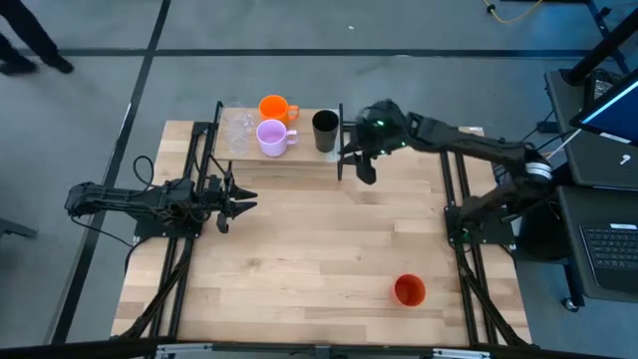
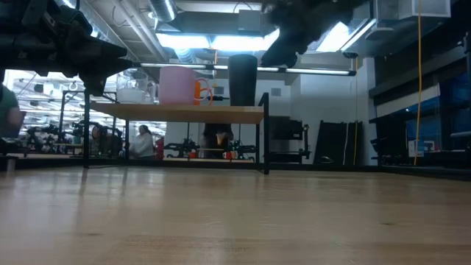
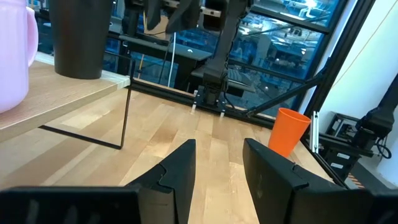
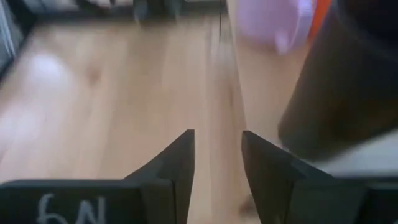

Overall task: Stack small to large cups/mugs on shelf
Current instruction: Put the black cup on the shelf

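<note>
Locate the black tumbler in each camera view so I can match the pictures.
High view: black tumbler at the shelf's right end.
Low view: on the shelf, right of the lilac mug.
Left wrist view: upper left, on the shelf.
Right wrist view: large, at right.
Shared landmark: the lilac mug beside it.

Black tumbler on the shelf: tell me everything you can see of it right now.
The black tumbler is a plain dark, handleless cylinder, slightly tapered, material unclear. It stands upright, mouth up, at the right end of the shelf, beside the lilac mug. Nothing grips it: the right gripper, fingers open, hovers just off that end of the shelf, clear of the tumbler.
</note>
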Action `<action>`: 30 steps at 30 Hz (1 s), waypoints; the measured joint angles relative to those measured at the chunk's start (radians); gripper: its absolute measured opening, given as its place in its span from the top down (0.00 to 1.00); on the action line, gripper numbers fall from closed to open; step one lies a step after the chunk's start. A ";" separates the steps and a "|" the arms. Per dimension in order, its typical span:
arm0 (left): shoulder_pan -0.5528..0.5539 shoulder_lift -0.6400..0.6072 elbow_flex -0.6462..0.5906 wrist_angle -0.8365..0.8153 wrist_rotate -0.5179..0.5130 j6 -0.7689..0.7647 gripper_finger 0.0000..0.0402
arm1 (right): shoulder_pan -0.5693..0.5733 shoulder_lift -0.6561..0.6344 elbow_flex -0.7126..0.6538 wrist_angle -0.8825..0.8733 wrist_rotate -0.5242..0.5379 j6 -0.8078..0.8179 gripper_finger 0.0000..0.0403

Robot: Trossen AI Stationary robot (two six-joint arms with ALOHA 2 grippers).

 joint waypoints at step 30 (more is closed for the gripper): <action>0.000 0.000 0.000 0.000 0.000 0.000 0.68 | -0.034 0.012 -0.316 0.657 -0.096 0.088 0.67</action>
